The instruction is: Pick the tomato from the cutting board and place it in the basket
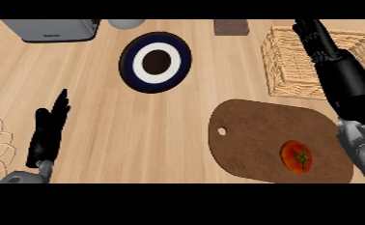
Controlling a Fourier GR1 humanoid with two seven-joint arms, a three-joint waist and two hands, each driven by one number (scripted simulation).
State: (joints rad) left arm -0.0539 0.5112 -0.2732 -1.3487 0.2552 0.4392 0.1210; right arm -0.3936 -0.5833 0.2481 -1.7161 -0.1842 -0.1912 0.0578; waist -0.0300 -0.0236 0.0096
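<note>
A red tomato (297,156) with a green stem lies on the brown cutting board (249,137) at the lower right. Behind the board, at the upper right, stands the woven basket (285,69). My right hand (316,38) hovers over the basket with its fingers straight, open and holding nothing; its forearm runs down past the board's right end. My left hand (50,127) rests open at the lower left, fingers pointing up, far from the tomato.
A dark blue plate (155,62) with a white ring sits at the centre back. A grey toaster (53,30) stands at the back left, a pale round object (126,23) beside it, and a brown block (231,27) to the left of the basket, at the back.
</note>
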